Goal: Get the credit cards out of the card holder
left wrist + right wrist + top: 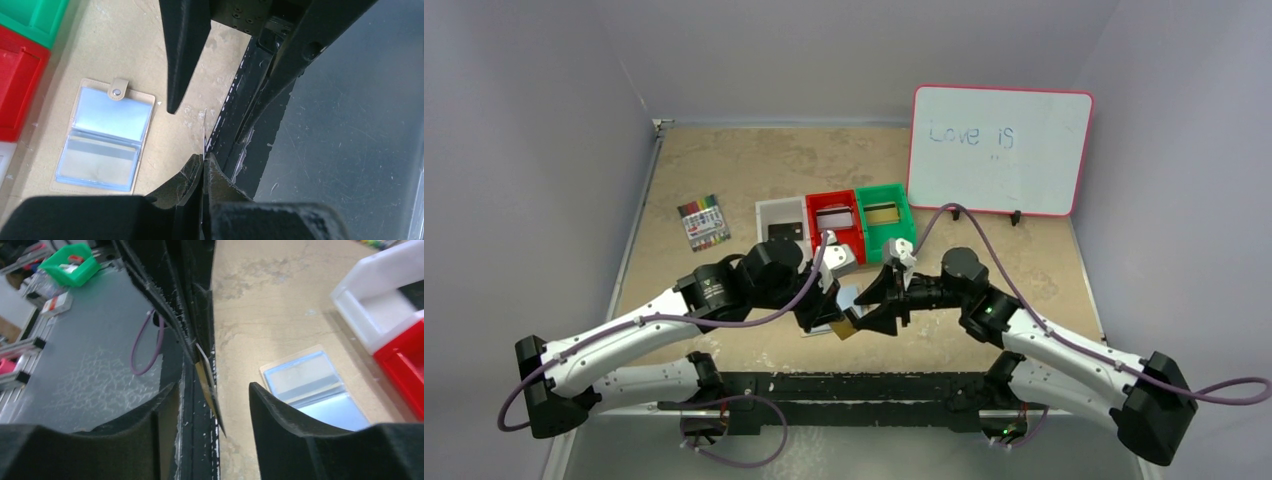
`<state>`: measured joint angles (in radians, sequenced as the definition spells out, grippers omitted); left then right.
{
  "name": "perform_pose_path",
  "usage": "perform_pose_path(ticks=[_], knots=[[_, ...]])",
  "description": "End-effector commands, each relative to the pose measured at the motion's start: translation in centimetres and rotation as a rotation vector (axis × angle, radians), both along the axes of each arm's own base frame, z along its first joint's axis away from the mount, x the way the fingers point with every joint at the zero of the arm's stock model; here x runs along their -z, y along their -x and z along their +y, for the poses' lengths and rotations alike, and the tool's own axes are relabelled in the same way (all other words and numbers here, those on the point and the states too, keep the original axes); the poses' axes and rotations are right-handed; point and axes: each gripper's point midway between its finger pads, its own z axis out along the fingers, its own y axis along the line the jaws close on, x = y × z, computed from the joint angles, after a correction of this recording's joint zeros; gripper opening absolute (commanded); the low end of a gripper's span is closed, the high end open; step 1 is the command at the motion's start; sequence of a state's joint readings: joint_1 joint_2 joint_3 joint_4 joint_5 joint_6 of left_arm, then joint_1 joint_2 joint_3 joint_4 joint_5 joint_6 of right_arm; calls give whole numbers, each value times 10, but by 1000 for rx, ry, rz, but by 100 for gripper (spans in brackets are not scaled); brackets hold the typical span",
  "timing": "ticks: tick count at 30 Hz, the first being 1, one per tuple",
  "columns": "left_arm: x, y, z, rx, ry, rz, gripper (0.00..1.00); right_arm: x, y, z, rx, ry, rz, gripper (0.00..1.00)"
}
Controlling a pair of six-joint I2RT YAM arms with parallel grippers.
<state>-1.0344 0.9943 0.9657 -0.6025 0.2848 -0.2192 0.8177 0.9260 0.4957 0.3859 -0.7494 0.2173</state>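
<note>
The card holder (pixel 102 135) lies open on the table, pale blue inside with its snap tab at the top. Its lower pocket is clear and empty. My left gripper (pixel 204 159) is shut on a gold card (pixel 206 385) and holds it edge-up above the table. My right gripper (pixel 215 387) is open, with its fingers on either side of that card and not touching it. From above, the two grippers (pixel 829 315) (pixel 879 300) meet over the gold card (pixel 845 328) beside the holder (pixel 848 296).
White (pixel 776 208), red (pixel 824 198) and green (pixel 902 205) bins stand in a row behind the grippers, with a black, a silver and a gold card in them. A marker pack (pixel 703 222) lies at the left. A whiteboard (pixel 999 150) leans at the back right.
</note>
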Motion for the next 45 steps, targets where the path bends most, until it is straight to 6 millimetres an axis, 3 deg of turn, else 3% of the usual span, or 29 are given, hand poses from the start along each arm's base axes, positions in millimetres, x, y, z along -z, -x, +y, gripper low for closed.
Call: perform_pose_path(ticks=[1,3,8,13,17,20,26,32,39,45], knots=[[-21,-5,-5,-16,94,-50,0,-36,-17,-2,121,-83,-53,63],[-21,-7,-3,-31,96,-63,0,-39,-26,-6,202,-97,-40,71],[-21,-12,1,-61,99,-86,0,-47,-32,-20,293,-144,-90,74],[-29,-15,2,-79,149,-125,0,-34,-20,-24,270,-163,-19,78],[-36,-20,4,-101,189,-166,0,-34,-25,-24,315,-180,54,80],[-39,-21,4,-107,223,-185,0,-39,-21,-20,272,-227,9,81],[-36,-19,4,-89,230,-198,0,-44,-18,-20,231,-285,-143,71],[-32,-16,2,-70,248,-199,0,-40,-10,-11,92,-215,-300,66],[-34,-15,1,-50,257,-216,0,-30,-11,-2,35,-166,-307,59],[-29,-10,1,-29,254,-199,0,-32,-4,0,-6,-188,-311,44]])
